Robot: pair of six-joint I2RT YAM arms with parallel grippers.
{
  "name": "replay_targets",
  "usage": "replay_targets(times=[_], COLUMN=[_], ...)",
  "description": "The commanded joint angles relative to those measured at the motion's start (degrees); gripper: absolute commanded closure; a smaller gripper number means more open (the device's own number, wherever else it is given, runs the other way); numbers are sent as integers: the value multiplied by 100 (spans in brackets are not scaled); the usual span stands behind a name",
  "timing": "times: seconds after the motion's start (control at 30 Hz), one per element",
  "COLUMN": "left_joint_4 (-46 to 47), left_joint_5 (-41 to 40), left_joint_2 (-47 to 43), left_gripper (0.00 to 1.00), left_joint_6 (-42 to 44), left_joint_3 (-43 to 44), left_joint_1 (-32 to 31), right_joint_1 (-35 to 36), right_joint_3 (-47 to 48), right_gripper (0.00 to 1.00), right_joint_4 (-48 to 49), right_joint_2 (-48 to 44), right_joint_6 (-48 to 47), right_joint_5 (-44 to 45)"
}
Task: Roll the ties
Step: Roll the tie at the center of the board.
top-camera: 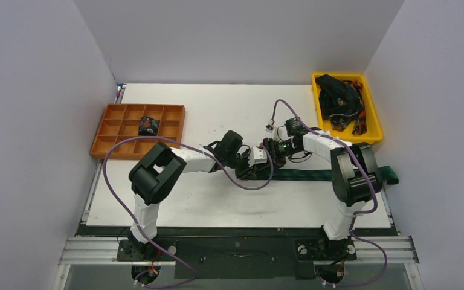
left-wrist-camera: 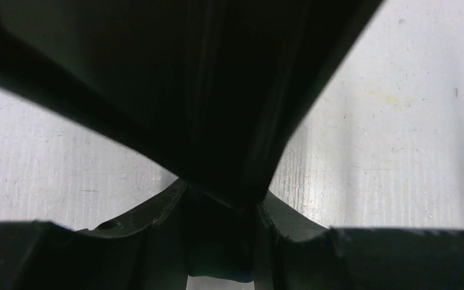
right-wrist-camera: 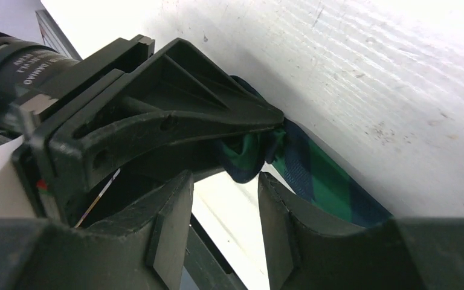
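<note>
The long, narrow navy-and-green plaid fabric necktie (top-camera: 305,175) lies flat on the white table (top-camera: 217,205), on the near side of the yellow plastic bin (top-camera: 371,115). It runs from the table's middle out past the table edge nearest that bin, where its far end droops over.

We judge it light, limp and fairly slick. It will sag and unwind unless kept pinched, so hold is best taken at the very end, across the width.

The left claw (right-wrist-camera: 275,124) is clamped on that end, with fabric bunched at its tips. The right claw (right-wrist-camera: 225,180) stands roughly half open just beside the bunch, gripping nothing; one of its fingers (right-wrist-camera: 290,241) appears to brush the cloth.

Further ties (top-camera: 338,99) are heaped in the bin.
</note>
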Motion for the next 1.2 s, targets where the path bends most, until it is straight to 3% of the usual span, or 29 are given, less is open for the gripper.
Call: replay_targets(times=[0.0, 0.13, 0.2, 0.23, 0.3, 0.53, 0.83, 1.07, 1.17], left_joint_4=[-796, -825, -811, -796, -754, -59, 580, 297, -154], left_joint_5=[-122, -106, -111, -105, -62, 48, -284, -449, -450], left_joint_2=[168, 171, 165, 155, 119, -286, -69, 259, 240], left_gripper=[69, 68, 67, 67, 61, 35, 24, 26, 44], left_joint_6=[112, 104, 88, 68, 35, -53, -63, -16, 6], left_joint_3=[-26, -2, 2, 7, -2, -287, -151, 236, 228], left_joint_1=[65, 72, 76, 83, 108, 219, -31, -285, -282], right_joint_1=[135, 232, 269, 265, 206, -116, -132, -34, 21], right_joint_3=[-8, -38, -95, -104, -108, 44, 120, 178, 169], right_gripper=[60, 65, 77, 90, 100, 100, 100, 100, 100], right_joint_4=[344, 430, 439, 439, 383, -188, -281, -312, -333], right_joint_2=[311, 427, 455, 456, 499, 705, 910, 778, 535], right_joint_6=[85, 84, 40, 11, -100, -624, -694, -620, -583], right_joint_5=[-127, -122, -69, 16, 124, 479, 634, 448, 218])
